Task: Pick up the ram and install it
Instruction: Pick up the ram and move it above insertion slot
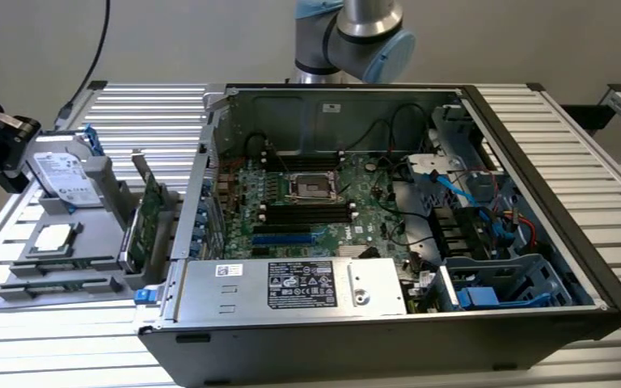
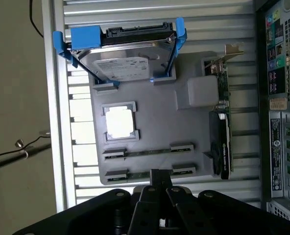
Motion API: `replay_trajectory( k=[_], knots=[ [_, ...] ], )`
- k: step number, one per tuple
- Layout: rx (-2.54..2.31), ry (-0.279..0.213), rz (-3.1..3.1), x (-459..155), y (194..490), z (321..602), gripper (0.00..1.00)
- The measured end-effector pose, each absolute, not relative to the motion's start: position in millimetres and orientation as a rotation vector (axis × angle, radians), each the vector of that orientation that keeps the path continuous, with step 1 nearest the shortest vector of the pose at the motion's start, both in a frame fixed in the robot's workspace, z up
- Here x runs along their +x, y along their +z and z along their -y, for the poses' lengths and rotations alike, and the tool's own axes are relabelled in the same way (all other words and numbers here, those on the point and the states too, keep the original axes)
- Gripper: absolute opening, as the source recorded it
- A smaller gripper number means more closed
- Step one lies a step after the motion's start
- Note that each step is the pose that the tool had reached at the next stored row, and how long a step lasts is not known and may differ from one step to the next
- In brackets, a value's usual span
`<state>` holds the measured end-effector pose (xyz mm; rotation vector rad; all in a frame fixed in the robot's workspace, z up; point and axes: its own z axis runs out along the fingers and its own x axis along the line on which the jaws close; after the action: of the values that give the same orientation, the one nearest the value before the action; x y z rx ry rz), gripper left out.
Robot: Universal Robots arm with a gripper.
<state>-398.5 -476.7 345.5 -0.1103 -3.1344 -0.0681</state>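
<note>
**Closed gripper over the parts tray**

Your gripper (image 2: 159,179) has its fingers pressed together, tips poised over the ram (image 2: 137,175). The ram stands on edge in the grey tray (image 2: 155,127), at the exterior view's lower left, beside the open computer case (image 1: 397,347).

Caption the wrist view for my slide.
Closed fingers at a ram stick on the gray tray, hard drive beyond.

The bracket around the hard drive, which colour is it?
The bracket is blue, clearest in the wrist view, where it holds the silver hard drive.
</note>
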Motion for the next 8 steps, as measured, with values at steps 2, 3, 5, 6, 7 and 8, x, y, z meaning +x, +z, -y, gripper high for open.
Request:
replay_trajectory(
  k=[2, 3, 5, 6, 7, 8],
  knots=[
    [-0.11, -0.068, 3.134, -398.5, 345.5, 476.7, 0.11],
    [-0.11, -0.068, 3.134, -398.5, 345.5, 476.7, 0.11],
    [-0.11, -0.068, 3.134, -398.5, 345.5, 476.7, 0.11],
    [-0.11, -0.068, 3.134, -398.5, 345.5, 476.7, 0.11],
    [-0.11, -0.068, 3.134, -398.5, 345.5, 476.8, 0.11],
    [-0.11, -0.068, 3.134, -398.6, 345.6, 476.7, 0.11]
  ],
)
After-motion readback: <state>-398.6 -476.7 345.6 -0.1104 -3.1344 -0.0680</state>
